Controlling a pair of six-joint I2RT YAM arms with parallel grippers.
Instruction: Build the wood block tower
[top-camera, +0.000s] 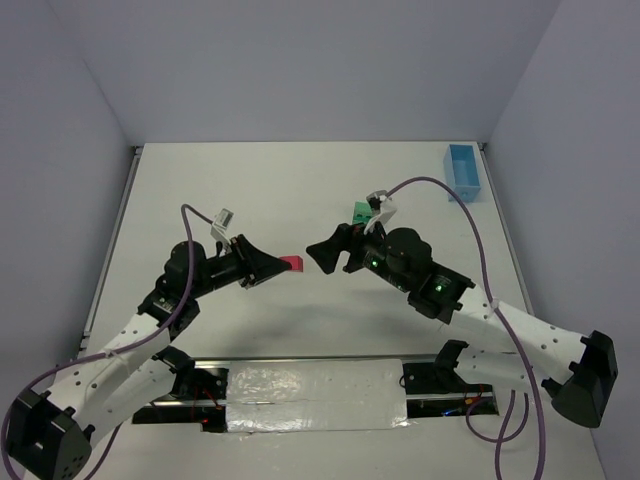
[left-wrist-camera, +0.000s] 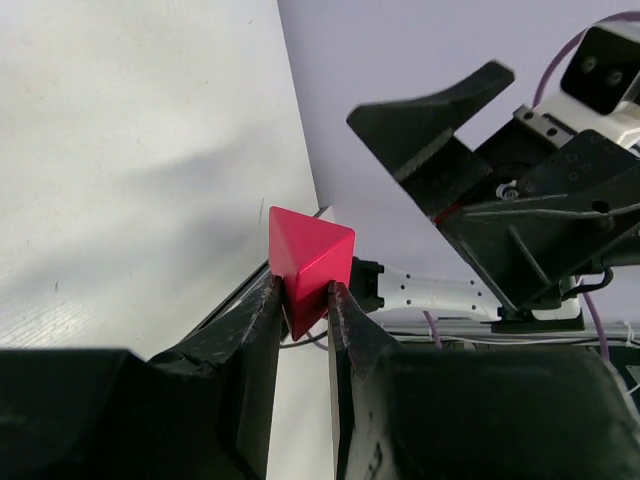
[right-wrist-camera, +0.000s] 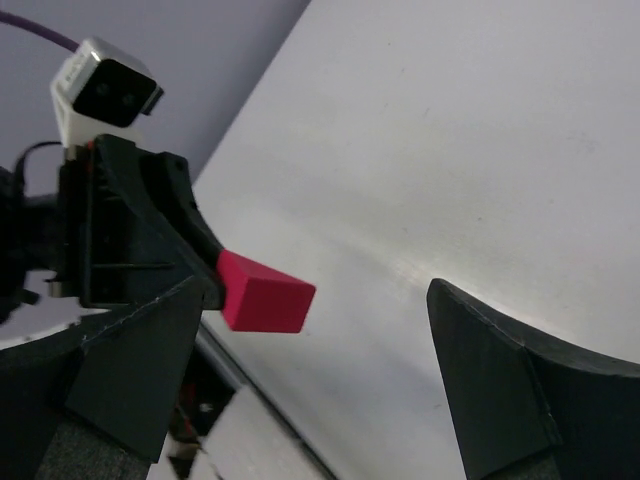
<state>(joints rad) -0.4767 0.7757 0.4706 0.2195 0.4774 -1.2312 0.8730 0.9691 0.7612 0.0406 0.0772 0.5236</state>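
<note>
A red roof-shaped wedge (top-camera: 292, 264) hangs above the middle of the table, and my left gripper (top-camera: 283, 266) is shut on it. The left wrist view shows the wedge (left-wrist-camera: 308, 262) pinched at its lower part between the two fingertips of that gripper (left-wrist-camera: 303, 292). My right gripper (top-camera: 333, 252) faces it from the right, open wide and holding nothing. In the right wrist view the wedge (right-wrist-camera: 265, 292) sits just inside the left finger of the open right gripper (right-wrist-camera: 312, 300), without touching it. A green block (top-camera: 358, 211) shows behind the right wrist, partly hidden by it.
A light blue rectangular tray (top-camera: 463, 172) stands at the far right corner of the white table (top-camera: 260, 190). Grey walls close in the table on three sides. A purple cable (top-camera: 440, 190) loops over the right arm.
</note>
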